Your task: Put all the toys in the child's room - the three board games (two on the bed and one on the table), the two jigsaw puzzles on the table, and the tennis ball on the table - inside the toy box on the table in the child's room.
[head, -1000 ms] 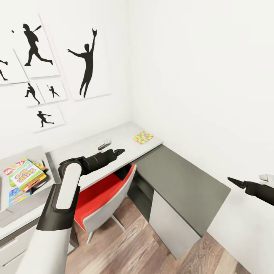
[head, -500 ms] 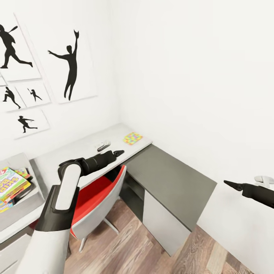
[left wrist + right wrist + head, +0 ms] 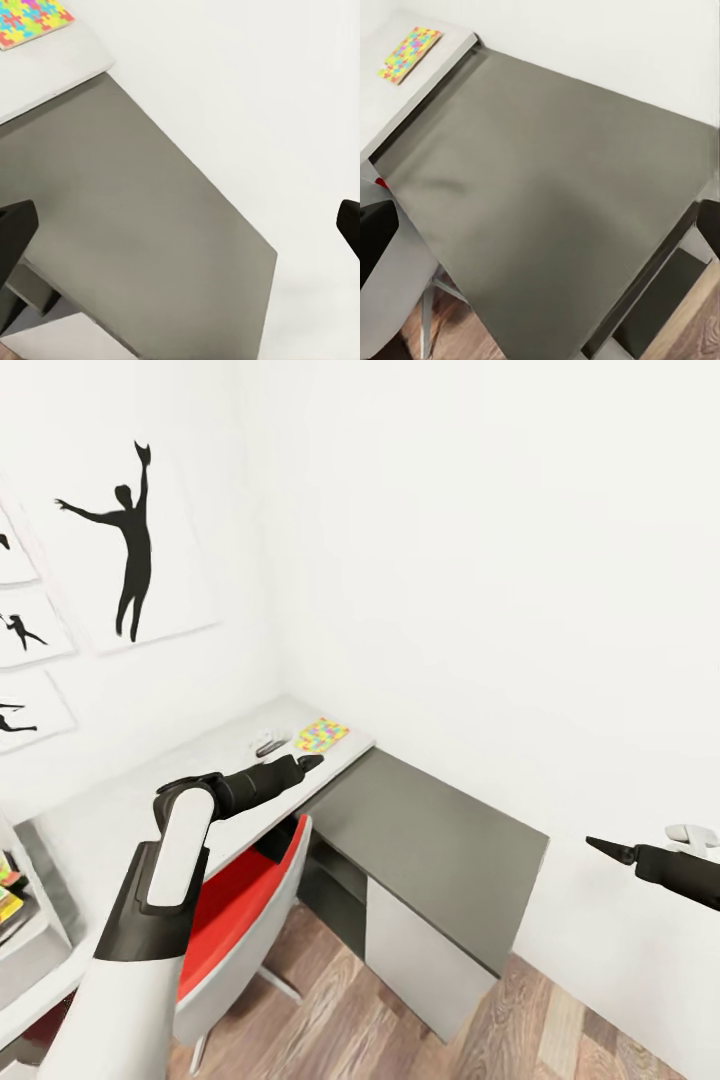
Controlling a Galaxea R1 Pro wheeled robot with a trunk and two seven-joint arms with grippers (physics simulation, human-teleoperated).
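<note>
One jigsaw puzzle (image 3: 322, 734) noted at centre-left of the head frame, flat on the pale table top (image 3: 130, 800), near that top's far right end and just short of the corner where the two white walls meet. Same puzzle seen at the upper left corner of the left wrist frame (image 3: 30, 21) and the upper left of the right wrist frame (image 3: 409, 52), alone on the pale surface. Small white-and-dark object (image 3: 268, 743) just beside the puzzle, too small to identify. Dark grey panel (image 3: 430, 850) adjoining the table end, spanning centre frame. Red chair (image 3: 235, 920) tucked under the table, lower left. Toy box (image 3: 45, 880) cut off at the far left edge, with colourful box edges (image 3: 8, 895) inside, not identifiable. Black silhouette pictures (image 3: 125, 550) on the wall, upper left.

Left gripper (image 3: 310, 762) extended over the table edge, just short of the puzzle; fingertips wide apart at opposite edges of the wrist frame, nothing between them. Right gripper (image 3: 600, 847) at the right edge, over the dark grey panel, well apart from the puzzle; fingertips likewise spread at the wrist frame edges, holding nothing.
</note>
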